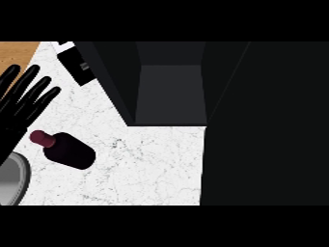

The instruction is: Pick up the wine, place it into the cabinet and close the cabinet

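Observation:
The wine bottle (pixel 67 148), dark with a maroon cap, stands upright on the white marble counter (pixel 145 164), cap pointing up. My left hand (pixel 14 103) shows at the left edge, fingers straight and spread upward, resting a little above and left of the bottle without touching it. The dark cabinet (pixel 171 91) stands behind the bottle, its interior open to view with a door panel (pixel 274 125) spreading across the right side. My right hand shows nowhere in the head view.
A small black box (pixel 78 62) sits at the counter's back left beside the cabinet. A strip of wooden surface (pixel 6 55) lies at the top left. A round grey object shows in the lower-left corner.

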Robot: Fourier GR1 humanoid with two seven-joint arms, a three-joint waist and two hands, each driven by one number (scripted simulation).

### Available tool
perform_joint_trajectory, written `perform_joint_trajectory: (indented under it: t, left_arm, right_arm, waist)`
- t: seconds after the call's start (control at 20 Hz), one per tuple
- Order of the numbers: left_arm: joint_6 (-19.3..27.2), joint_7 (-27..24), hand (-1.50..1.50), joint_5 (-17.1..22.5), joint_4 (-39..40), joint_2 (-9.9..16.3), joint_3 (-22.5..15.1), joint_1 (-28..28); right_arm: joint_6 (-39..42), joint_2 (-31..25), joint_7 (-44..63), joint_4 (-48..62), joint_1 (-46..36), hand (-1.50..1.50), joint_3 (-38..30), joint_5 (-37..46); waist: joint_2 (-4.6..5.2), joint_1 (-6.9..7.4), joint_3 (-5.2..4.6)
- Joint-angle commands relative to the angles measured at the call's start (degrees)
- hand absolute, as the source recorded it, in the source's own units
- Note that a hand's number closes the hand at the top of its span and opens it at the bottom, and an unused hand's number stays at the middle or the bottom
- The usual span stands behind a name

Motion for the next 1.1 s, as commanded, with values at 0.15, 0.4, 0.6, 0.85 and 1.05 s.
perform_joint_trajectory:
  t: [0.15,0.4,0.6,0.85,1.05]
  left_arm:
    - [-2.84,0.59,-1.5,0.95,-2.43,0.53,3.16,4.93]
    - [-5.69,-1.84,-1.5,-2.25,2.14,-0.13,4.63,4.79]
    - [-6.82,-2.16,-1.5,-3.96,3.93,-0.09,5.51,7.27]
    - [-10.05,-7.33,-1.5,-9.16,11.69,-0.69,6.44,3.47]
    - [-12.4,-6.6,-1.5,-7.07,11.72,1.07,9.24,6.18]
  right_arm:
    - [-0.41,1.71,2.37,-4.67,1.64,-1.5,2.63,1.89]
    - [-1.26,1.4,4.03,-1.71,-3.45,-1.5,-0.29,0.53]
    - [-1.67,3.47,1.75,0.03,-2.68,-1.5,3.98,5.58]
    - [-1.13,2.02,4.03,0.25,-4.81,-1.5,-0.31,1.97]
    - [0.97,3.17,0.15,0.51,-0.8,-1.5,1.96,4.15]
  waist:
    - [-0.02,0.05,-0.02]
    - [0.03,0.07,-0.02]
    - [0.03,0.15,-0.02]
    - [0.1,-0.02,-0.02]
    - [0.04,0.03,-0.01]
